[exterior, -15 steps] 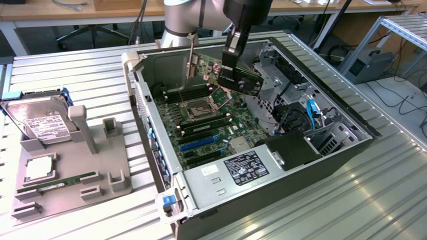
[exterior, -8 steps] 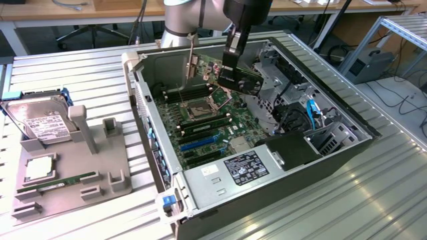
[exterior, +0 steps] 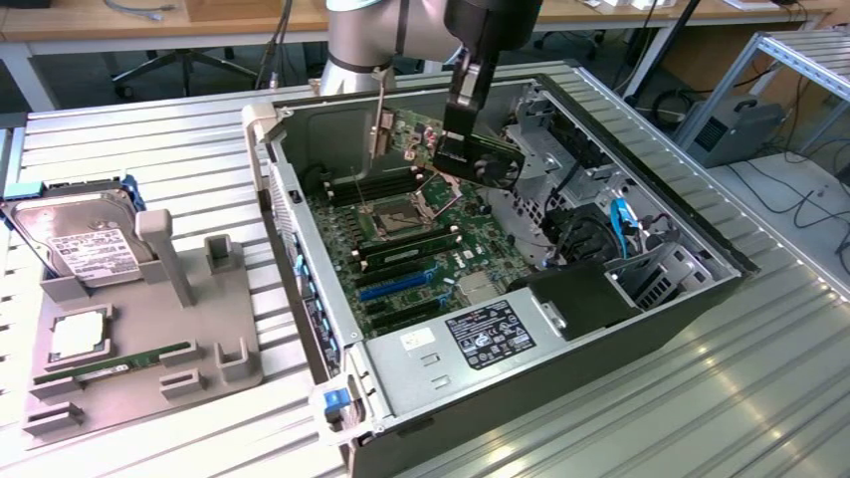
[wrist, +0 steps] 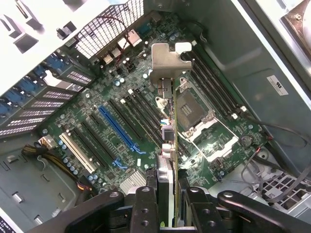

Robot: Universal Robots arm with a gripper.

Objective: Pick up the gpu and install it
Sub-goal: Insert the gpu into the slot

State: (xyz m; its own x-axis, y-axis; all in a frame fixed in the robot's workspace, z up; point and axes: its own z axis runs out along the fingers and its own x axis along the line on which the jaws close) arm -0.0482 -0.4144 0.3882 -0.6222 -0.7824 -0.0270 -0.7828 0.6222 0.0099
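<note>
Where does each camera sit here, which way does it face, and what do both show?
Exterior view: off the arm, high, looking down into the open computer case; arm and claw show, claw holding the gpu.
Wrist view: on the wrist, looking past claw and gpu onto the motherboard.
Shared: claw, gpu, motherboard.

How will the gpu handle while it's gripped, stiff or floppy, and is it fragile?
Probably stiff: the gpu juts straight out from the gripper without sagging. Likely light, since a narrow edge pinch holds it. Probably fragile: bare components and a thin bracket could catch on the motherboard.
</note>
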